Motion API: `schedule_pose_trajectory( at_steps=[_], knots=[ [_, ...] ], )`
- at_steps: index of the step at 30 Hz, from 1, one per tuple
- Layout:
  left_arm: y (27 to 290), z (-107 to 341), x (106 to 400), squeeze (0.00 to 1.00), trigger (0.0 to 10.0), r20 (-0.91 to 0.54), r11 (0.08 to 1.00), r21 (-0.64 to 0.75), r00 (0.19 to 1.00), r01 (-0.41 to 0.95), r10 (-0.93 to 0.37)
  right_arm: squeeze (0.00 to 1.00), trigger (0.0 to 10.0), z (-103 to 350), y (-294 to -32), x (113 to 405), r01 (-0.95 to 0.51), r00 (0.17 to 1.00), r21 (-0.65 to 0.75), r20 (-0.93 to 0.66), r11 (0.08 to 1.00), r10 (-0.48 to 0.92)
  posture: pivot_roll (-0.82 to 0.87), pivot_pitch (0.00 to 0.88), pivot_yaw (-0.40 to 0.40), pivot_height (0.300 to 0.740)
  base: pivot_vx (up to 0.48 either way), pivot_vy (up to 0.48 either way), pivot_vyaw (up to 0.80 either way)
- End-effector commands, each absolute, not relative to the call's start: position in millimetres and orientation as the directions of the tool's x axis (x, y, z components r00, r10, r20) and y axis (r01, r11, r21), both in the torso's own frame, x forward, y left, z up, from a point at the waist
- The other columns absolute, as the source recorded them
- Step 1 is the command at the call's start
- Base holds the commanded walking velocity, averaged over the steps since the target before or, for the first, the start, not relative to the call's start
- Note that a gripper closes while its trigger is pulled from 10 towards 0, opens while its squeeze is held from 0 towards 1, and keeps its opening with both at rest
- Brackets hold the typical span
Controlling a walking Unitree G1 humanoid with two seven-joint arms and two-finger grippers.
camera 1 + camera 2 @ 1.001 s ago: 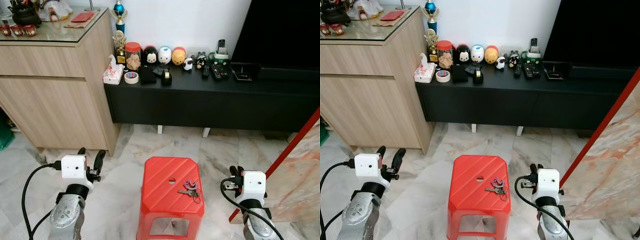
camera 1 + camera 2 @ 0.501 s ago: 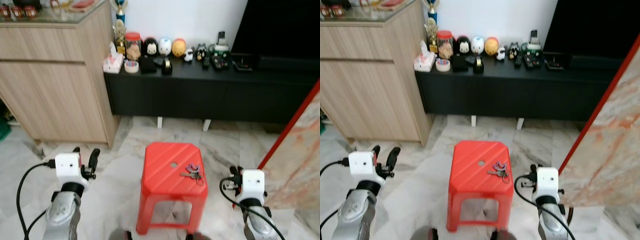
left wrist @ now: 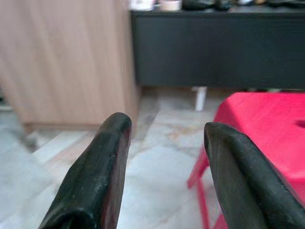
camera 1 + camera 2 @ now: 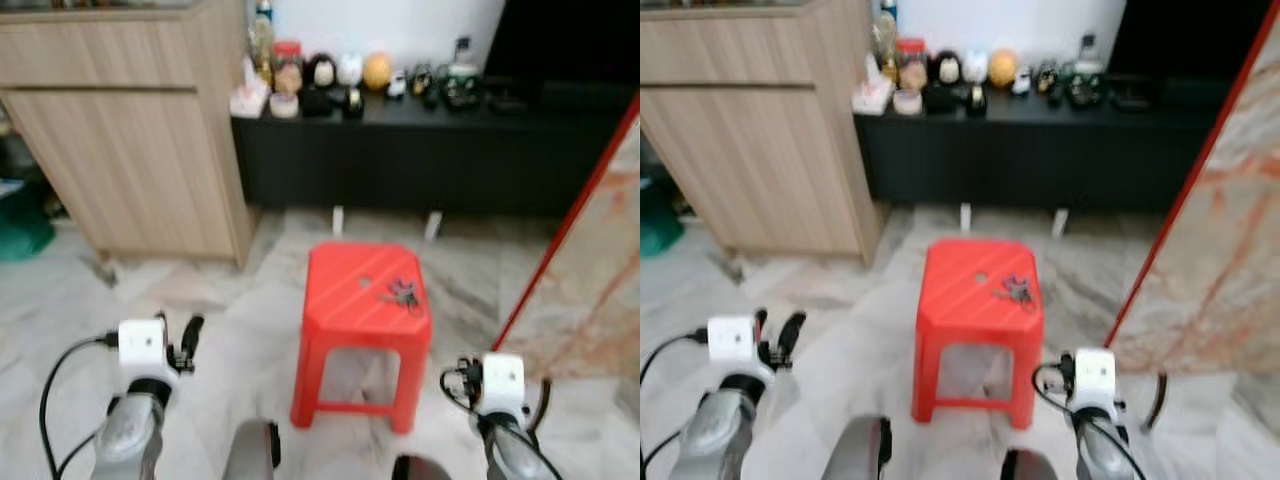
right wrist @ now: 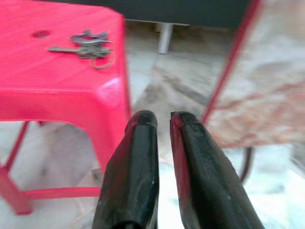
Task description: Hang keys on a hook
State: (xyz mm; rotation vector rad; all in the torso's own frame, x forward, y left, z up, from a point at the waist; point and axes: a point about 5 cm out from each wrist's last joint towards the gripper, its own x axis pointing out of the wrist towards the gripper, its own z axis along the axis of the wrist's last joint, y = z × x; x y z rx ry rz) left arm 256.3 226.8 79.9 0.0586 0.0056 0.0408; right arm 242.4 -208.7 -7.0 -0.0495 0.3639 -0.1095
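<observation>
**Backing Off: Keys Not Yet Collected**

Standing further from the red stool [image 4: 365, 300] than a second ago, the robot now sees the whole stool, legs included, higher in the head views than before. The head views are blurred, so the shift reads as camera travel — the objects themselves have not moved. The keys [image 4: 402, 292] lie as before on the stool top, near the middle of its right edge, touching nothing else.

Left gripper [image 3: 164, 167] is held low at the near left, fingers spread wide with nothing between them. Right gripper [image 5: 164, 129] is low at the near right, its fingers drawn almost together with a narrow gap and nothing held; the keys lie ahead of it on the stool, well apart from its tips.

Judgement: the pick-up has not begun, and the added distance means the robot must close in again before either arm can reach. No hook can be made out.

Writing: none legible. Items on the black cabinet [image 4: 440, 150] at the far side — jars, round toys, remotes — are too blurred to read any label.
</observation>
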Motion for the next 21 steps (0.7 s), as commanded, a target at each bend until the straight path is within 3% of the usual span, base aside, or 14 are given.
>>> schedule_pose_trajectory(
  at_steps=[1, 7, 11, 21],
  knots=[
    [222.0, 86.2, 260.7, 0.00, 10.0, 0.017, 0.998, 0.063, 1.000, -0.018, 0.017, 0.00, 10.0, -7.6, -213.9, 243.0, 0.118, 0.926, -0.063, -0.354, 0.991, -0.133, 0.09, 0.000, -0.053, 0.601, 0.000, 0.000, 0.00],
    [221.3, 85.1, 263.2, 0.00, 10.0, 0.010, 0.998, 0.061, 1.000, -0.017, 0.017, 0.00, 10.0, -17.5, -214.2, 238.3, 0.105, 0.904, -0.086, -0.406, 0.991, -0.131, 0.10, 0.000, -0.051, 0.601, 0.240, 0.000, 0.00],
    [221.6, 85.2, 264.1, 0.00, 10.0, 0.007, 0.998, 0.063, 1.000, -0.021, 0.021, 0.00, 10.0, -19.1, -212.0, 236.2, 0.094, 0.905, -0.089, -0.408, 0.992, -0.122, 0.10, 0.000, -0.053, 0.601, 0.345, 0.000, 0.66],
    [217.1, 86.7, 266.7, 0.00, 10.0, 0.013, 0.998, 0.064, 1.000, -0.013, 0.012, 0.00, 10.0, -18.5, -211.2, 240.7, 0.084, 0.910, -0.077, -0.401, 0.994, -0.108, 0.10, 0.000, -0.055, 0.601, 0.356, 0.000, 0.00]
  ],
)
